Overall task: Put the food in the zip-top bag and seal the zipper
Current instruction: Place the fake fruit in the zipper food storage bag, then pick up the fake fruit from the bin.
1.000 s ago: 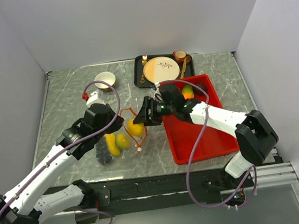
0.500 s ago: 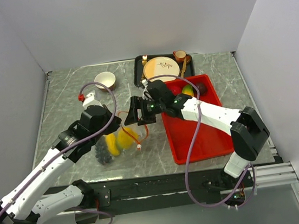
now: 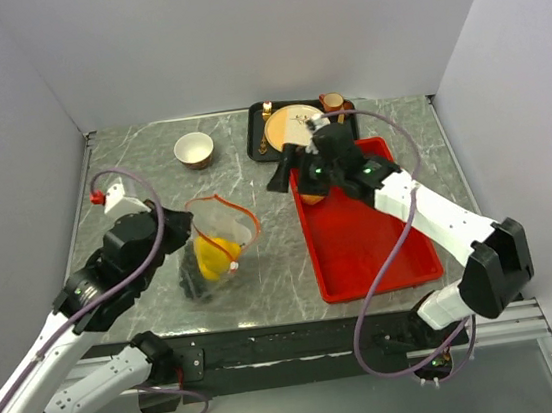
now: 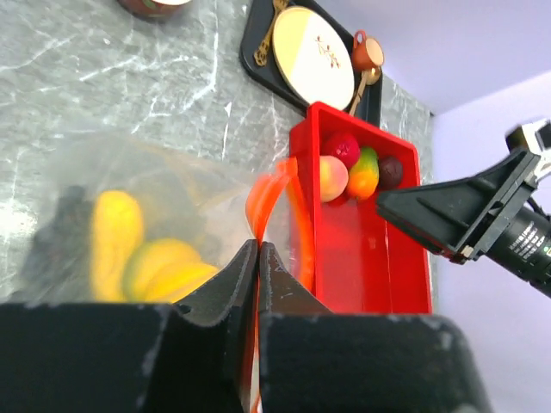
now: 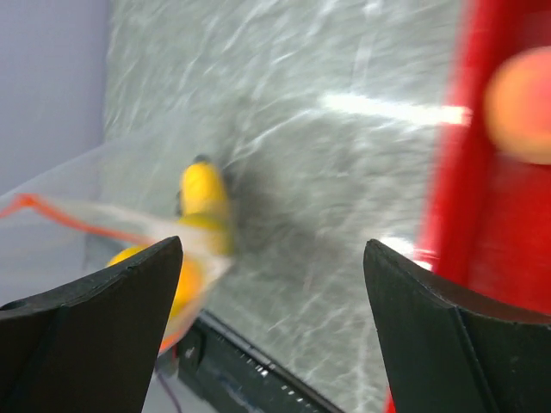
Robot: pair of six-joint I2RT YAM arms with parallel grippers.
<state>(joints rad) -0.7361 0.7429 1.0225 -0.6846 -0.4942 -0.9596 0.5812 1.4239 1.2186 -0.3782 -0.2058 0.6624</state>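
- The left end effector (image 4: pixel 256 249) sits toward the near-left corner of the counter (image 3: pixel 133 189). Its 2 fingers are clamped together on the rim of the zip-top bag (image 3: pixel 209 233), pinching the orange-red zipper (image 4: pixel 269 191). This grip looks meant to hold the mouth up and gaping so food can drop in.
- The bag stands near the middle of the counter, just left of the red tray (image 3: pixel 368 256). Its mouth opens upward and the zipper is unsealed, forming a wide loop.
- Inside the bag lie yellow fruits (image 4: pixel 159 268) and, lower down, a dark grape bunch (image 3: pixel 192 280). Their weight probably helps anchor the bag's bottom.
- The red tray runs along the right side. Its near part is bare.
- The right end effector (image 5: pixel 271 248) hovers over the tray's far-left corner with its fingers spread wide and nothing between them. It seems placed to take the next fruit.
- In that far end of the tray sit 4 fruits not yet bagged: a red apple (image 4: pixel 343 146), a peach (image 4: pixel 332 177), a mango (image 4: pixel 363 172) and a plum (image 4: pixel 390 170).
- Along the far edge sit a cream plate (image 3: pixel 296 123) and a small bowl (image 3: pixel 193 149), both out of the working path.
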